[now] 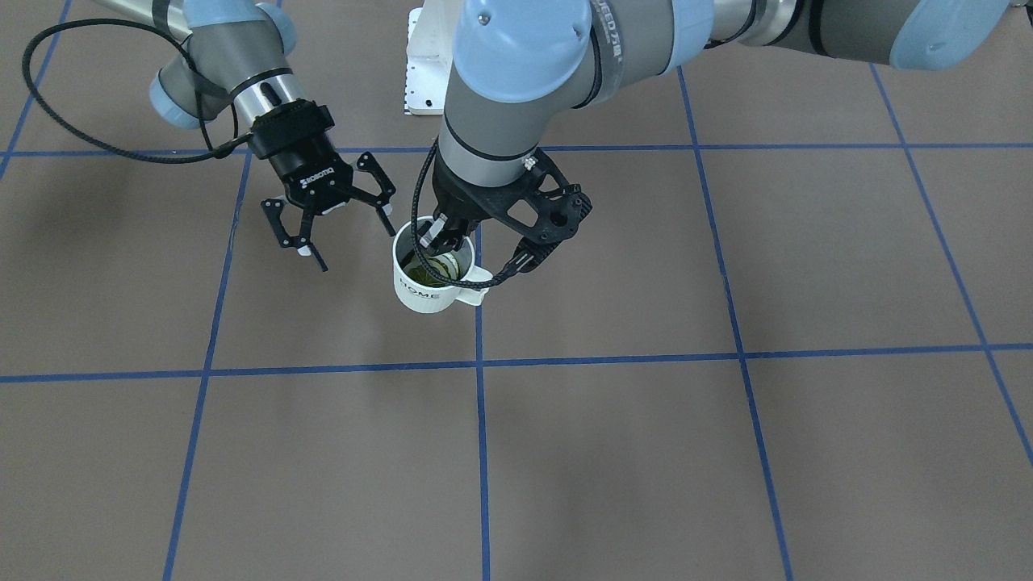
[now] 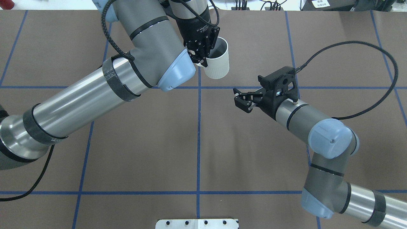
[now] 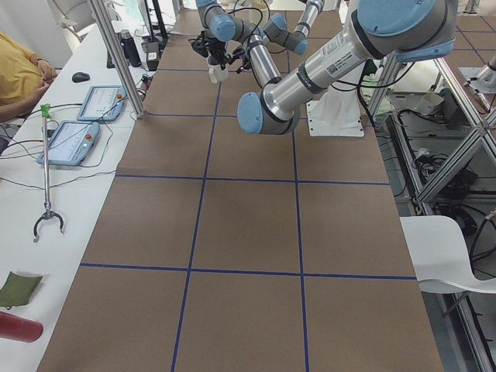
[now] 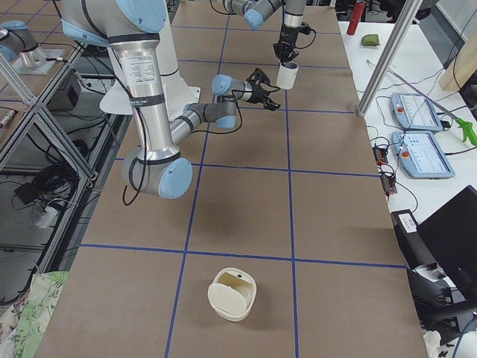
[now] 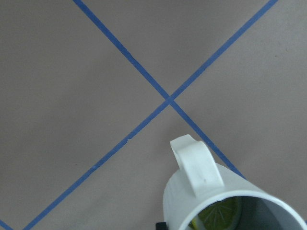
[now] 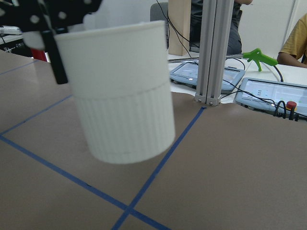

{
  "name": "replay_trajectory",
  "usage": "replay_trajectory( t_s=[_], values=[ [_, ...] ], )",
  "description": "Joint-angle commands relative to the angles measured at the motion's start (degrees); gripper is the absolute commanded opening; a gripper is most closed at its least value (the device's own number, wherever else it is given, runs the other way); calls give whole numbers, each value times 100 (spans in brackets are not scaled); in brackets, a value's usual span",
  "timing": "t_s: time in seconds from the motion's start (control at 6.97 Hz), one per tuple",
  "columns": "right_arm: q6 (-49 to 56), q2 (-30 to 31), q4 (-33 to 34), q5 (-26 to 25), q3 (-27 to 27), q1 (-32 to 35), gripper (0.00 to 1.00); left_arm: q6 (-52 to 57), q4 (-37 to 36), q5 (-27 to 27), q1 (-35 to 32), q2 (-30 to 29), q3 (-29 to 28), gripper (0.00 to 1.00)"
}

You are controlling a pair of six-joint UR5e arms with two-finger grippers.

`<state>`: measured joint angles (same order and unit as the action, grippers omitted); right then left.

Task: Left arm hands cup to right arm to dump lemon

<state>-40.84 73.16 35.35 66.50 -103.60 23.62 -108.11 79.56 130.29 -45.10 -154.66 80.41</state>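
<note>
Over the brown, blue-taped bench [image 1: 646,452], L pincer [image 1: 441,236] is clamped on the rim of the cup [image 1: 420,292] — held in the air, lemon [image 1: 436,266] inside — w/ R pincer [image 1: 343,234] spread wide just beside it.

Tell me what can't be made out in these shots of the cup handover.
1. Lemon: the left wrist view cuts it off at the bottom edge. In the front-facing view, fingers of the left gripper cover most of it.
2. Cup handle: mostly hidden behind the left gripper in the overhead view.
3. Right gripper: outside the right wrist view.
4. Side views: both grippers are too small to judge.
</note>
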Motion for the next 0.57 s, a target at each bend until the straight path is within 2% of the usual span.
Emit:
replay_trajectory(
  t_s=[0.0,0.14,0.43],
  values=[
    [41,-118,7,-207,16,-217,99,-44,-106,-38,1,-46,45,0],
    [50,-152,7,-216,33,-235,99,43,-125,-143,36,-12,45,0],
    [59,-346,-2,-662,147,-235,99,62,-125,-144,115,6,54,0]
  ],
)
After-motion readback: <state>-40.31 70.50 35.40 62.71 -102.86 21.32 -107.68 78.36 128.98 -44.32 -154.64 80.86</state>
